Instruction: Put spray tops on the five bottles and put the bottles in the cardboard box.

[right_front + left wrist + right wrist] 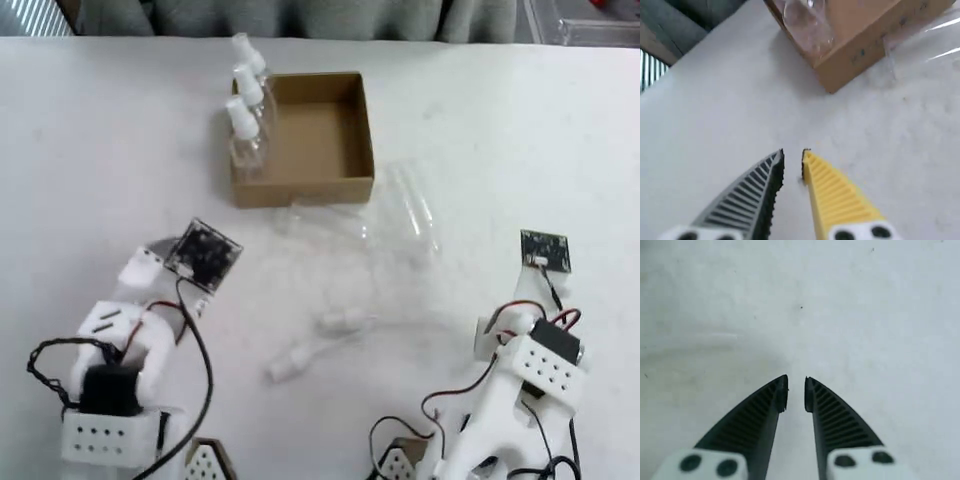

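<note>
Left end effector [792, 156] narrow, empty, near cardboard box [867, 52]; right end effector [796, 386] narrow, farther off.

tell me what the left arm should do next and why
Probably open the left gripper and reach for the nearest spray top: three capped bottles sit in the cardboard box, clear bottles lie uncapped on the table, and this gripper holds nothing.

Bottles [247, 110] along one cardboard box [300, 190] wall, rest free
</note>
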